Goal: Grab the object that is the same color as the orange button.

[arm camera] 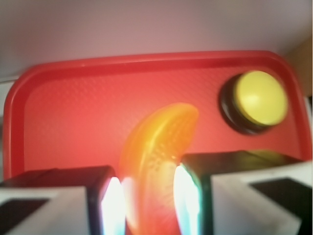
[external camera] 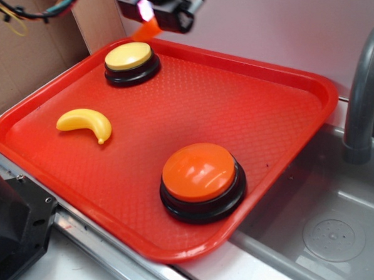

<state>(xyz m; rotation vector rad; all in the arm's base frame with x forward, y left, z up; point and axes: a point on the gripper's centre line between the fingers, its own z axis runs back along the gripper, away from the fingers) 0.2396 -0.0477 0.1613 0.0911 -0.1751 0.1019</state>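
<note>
Orange plastic, glossy and see-through at its edge: one small crescent [arm camera: 156, 161] is clamped between the two fingers of the pincer [arm camera: 146, 205], which is clenched on its lower part. In the wrist view the crescent's long axis runs away from the fingers, rising from between them and bending toward the right, so its free tip points toward the yellow button [arm camera: 259, 98]. In the exterior view the pincer [external camera: 148, 20] hangs at the top of the picture, above the far edge of the red tray [external camera: 286, 110], and only a small orange corner of the crescent [external camera: 146, 32] pokes out beneath it, lifted clear of the tray floor and pointing down and to the left.

On the tray stand two buttons, each on a black base. The orange button [external camera: 198, 172] is the larger, domed, near the front edge; the yellow button [external camera: 129, 56] is smaller and sits at the back, just beside where the pincer hangs. One yellow toy banana [external camera: 86, 124] lies on the left part of the tray, well apart from both buttons. One grey faucet [external camera: 362, 93] curves up at the right, over a sink [external camera: 317, 233].
</note>
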